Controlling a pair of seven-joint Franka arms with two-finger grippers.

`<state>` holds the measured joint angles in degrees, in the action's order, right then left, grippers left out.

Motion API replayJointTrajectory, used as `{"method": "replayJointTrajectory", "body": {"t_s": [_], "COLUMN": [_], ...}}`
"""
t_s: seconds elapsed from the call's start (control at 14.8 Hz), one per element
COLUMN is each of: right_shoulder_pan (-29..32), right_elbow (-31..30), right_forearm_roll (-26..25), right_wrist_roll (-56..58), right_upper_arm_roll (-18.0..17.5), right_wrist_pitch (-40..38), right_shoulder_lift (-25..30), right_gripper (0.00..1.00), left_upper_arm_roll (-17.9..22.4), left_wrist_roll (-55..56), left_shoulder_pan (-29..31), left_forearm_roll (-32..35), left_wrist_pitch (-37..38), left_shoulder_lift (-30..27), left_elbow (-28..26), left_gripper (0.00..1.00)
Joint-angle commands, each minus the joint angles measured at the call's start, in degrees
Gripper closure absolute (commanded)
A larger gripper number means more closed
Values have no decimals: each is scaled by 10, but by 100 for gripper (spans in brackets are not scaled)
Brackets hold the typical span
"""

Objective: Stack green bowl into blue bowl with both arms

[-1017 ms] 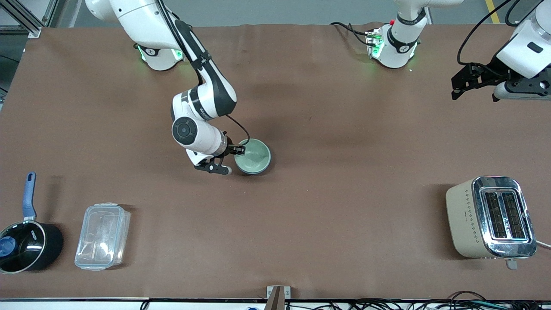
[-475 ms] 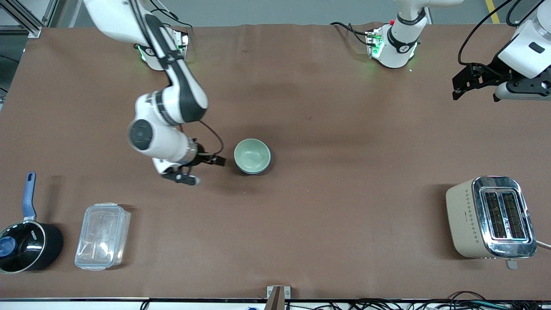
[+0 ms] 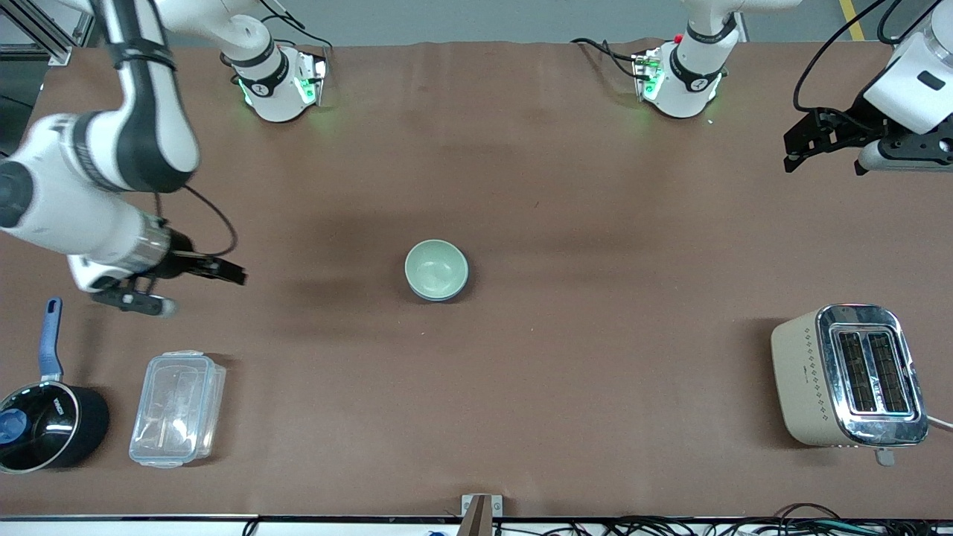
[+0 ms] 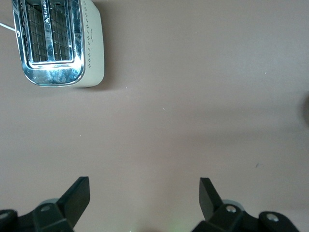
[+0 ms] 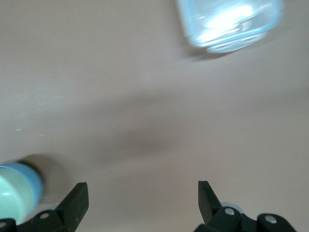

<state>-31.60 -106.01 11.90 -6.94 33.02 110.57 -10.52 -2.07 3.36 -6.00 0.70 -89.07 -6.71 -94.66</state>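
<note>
The green bowl (image 3: 436, 266) sits nested in the blue bowl (image 3: 456, 290) at the middle of the table; only a thin blue edge shows around it. Both also show in the right wrist view, the green bowl (image 5: 10, 195) inside the blue bowl (image 5: 32, 180). My right gripper (image 3: 205, 292) is open and empty, well away from the bowls toward the right arm's end of the table. In its wrist view (image 5: 143, 195) only bare table lies between the jaws. My left gripper (image 3: 823, 160) is open and empty and waits near the left arm's end; its wrist view (image 4: 145, 193) shows bare table.
A clear lidded plastic box (image 3: 177, 408) and a black saucepan with a blue handle (image 3: 45, 417) stand near the front camera at the right arm's end. A beige toaster (image 3: 849, 376) stands near the left arm's end. The box (image 5: 229, 21) and toaster (image 4: 58, 43) show in the wrist views.
My right gripper has let go of the green bowl's rim and swung away toward the right arm's end of the table. The bowls stay put. The left arm has not moved.
</note>
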Motion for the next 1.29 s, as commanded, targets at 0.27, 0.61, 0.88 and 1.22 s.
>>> {"method": "replayJointTrajectory", "body": {"t_s": [0.27, 0.61, 0.88, 1.22], "right_shoulder_pan": [58, 71, 69, 67], "right_elbow": [-23, 139, 215, 215], "right_forearm_roll": [-28, -77, -79, -98], "right_wrist_roll": [146, 168, 166, 141], "right_upper_arm_roll": [54, 52, 52, 48], "right_wrist_pitch": [2, -119, -207, -288], "right_shoulder_lift": [37, 30, 32, 96], "right_gripper": [0, 0, 0, 0], "left_upper_arm_roll": [0, 0, 0, -2], "left_wrist_roll": [-6, -6, 0, 3], "left_shoulder_pan": [2, 2, 2, 1], "left_forearm_roll": [4, 4, 4, 4], "left_wrist_pitch": [10, 11, 11, 11], "left_shoulder_lift": [-7, -6, -8, -7], "left_elbow": [8, 10, 10, 10], "left_gripper": [0, 0, 0, 0]}}
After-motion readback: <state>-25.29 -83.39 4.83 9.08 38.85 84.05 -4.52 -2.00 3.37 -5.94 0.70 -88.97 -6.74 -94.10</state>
